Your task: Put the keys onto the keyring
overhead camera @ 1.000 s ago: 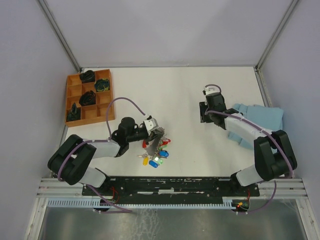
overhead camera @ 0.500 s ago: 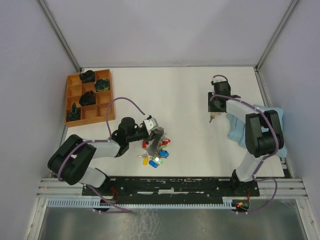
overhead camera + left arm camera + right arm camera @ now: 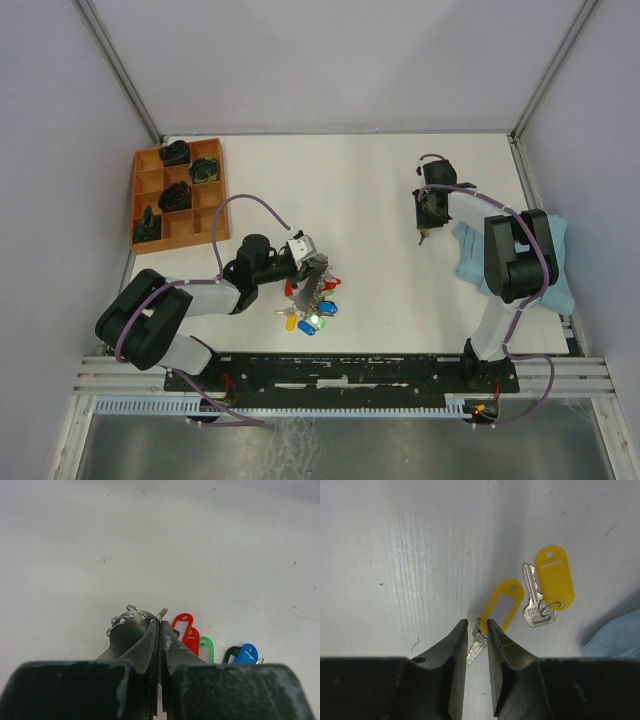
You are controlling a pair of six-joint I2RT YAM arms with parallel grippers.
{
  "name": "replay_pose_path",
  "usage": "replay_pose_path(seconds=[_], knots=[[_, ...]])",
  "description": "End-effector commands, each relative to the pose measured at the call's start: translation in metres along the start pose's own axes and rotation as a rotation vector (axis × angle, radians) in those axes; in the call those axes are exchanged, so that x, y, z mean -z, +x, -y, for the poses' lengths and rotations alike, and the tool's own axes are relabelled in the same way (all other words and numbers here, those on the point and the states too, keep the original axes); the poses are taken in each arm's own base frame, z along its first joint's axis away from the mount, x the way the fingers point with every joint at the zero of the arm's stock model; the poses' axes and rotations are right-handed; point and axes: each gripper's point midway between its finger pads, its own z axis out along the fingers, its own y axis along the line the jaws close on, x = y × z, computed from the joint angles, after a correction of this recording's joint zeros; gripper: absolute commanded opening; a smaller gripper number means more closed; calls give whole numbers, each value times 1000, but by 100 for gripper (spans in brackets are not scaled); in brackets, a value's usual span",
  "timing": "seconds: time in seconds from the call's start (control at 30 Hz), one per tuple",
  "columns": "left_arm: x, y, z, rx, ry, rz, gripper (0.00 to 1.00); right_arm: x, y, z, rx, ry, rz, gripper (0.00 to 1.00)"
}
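My left gripper (image 3: 316, 270) is shut on a small split ring of the keyring (image 3: 161, 612), beside its grey metal plate (image 3: 125, 627), low over the table. Keys with red (image 3: 183, 626), green (image 3: 206, 648) and blue (image 3: 246, 654) tags lie just beyond it; in the top view this cluster (image 3: 312, 316) sits at the front centre. My right gripper (image 3: 477, 624) is at the far right (image 3: 423, 232), its jaws slightly apart astride the ring of a yellow-tagged key (image 3: 502, 605) lying on the table. A second yellow-tagged key (image 3: 554, 577) lies next to it.
An orange compartment tray (image 3: 206, 205) with dark items stands at the back left. A light blue cloth (image 3: 548, 250) lies at the right edge, close to the right gripper, and also shows in the right wrist view (image 3: 615, 635).
The right arm moved its gripper down over the yellow-tagged keys. The left arm and the keyring have not moved.
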Motion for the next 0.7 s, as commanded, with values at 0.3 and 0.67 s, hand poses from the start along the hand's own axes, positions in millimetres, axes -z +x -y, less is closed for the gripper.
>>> replay_pose_path(seconds=[0.3, 0.67], knots=[[-3, -31, -6, -23, -12, 87, 3, 27, 3, -19, -8, -93, -9, 1], [6, -42, -6, -50, -40, 127, 3, 82, -1, -78, 64, -161, 56, 1]])
